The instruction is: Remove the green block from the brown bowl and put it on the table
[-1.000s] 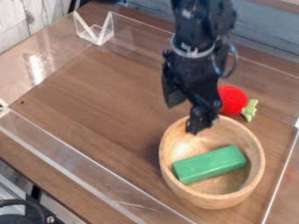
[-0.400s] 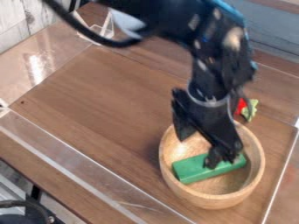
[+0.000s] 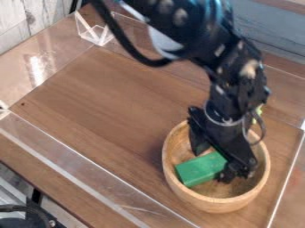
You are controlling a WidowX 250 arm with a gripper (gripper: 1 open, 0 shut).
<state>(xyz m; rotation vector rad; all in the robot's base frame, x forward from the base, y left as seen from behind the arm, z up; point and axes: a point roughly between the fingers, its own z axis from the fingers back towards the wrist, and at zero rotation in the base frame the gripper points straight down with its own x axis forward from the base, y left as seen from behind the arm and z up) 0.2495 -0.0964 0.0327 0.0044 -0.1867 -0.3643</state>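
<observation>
Inside the brown bowl (image 3: pixel 191 191), open fingers (image 3: pixel 224 160) (pointing down) straddle the green block (image 3: pixel 198 168).

My arm reaches in from the top of the view and bends down steeply over the brown bowl (image 3: pixel 217 178). My gripper (image 3: pixel 224 157) points almost straight down inside its rim, jaws spread wide, with one dark finger (image 3: pixel 243 160) low toward the bowl's far right side and the other near its back-left side.
</observation>
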